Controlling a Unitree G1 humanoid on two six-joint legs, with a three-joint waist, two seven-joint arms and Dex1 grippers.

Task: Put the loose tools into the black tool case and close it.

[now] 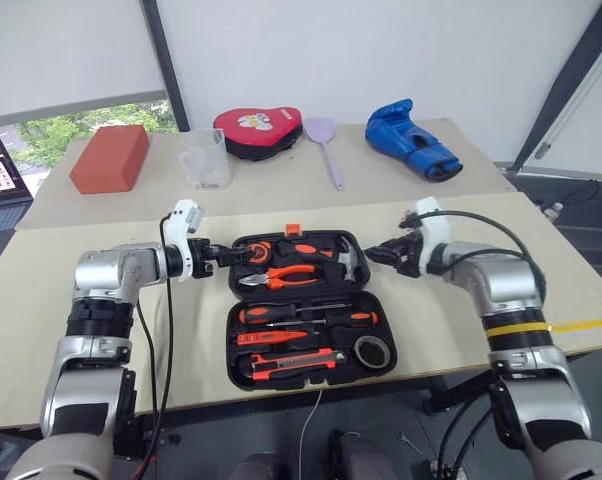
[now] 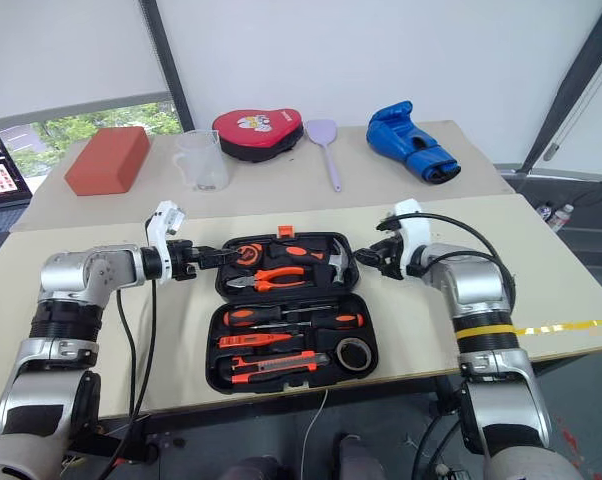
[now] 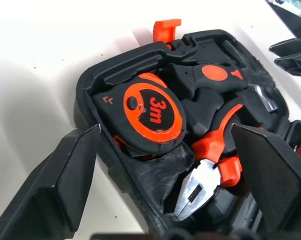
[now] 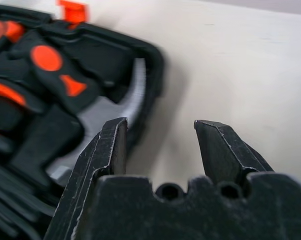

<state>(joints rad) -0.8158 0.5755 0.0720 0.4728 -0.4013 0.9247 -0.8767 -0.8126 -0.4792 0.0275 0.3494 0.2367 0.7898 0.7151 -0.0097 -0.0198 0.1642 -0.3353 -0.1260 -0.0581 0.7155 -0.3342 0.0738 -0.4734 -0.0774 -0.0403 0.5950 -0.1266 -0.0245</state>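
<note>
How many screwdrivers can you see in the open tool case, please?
3, all in the near half of the black tool case: a black-and-orange screwdriver at left, another at right, and a slim orange tester screwdriver just below them. None looks hidden.

Black tool case [image 4: 65,100] blurred, cut off at the edge; hammer [image 4: 90,120] indistinct.

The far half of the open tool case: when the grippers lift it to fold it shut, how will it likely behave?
The far half looks like rigid moulded plastic, so it should swing as one piece. It holds pliers, a tape measure and a hammer, so it is probably heavy. These could slip from their slots as it tips over.
</note>
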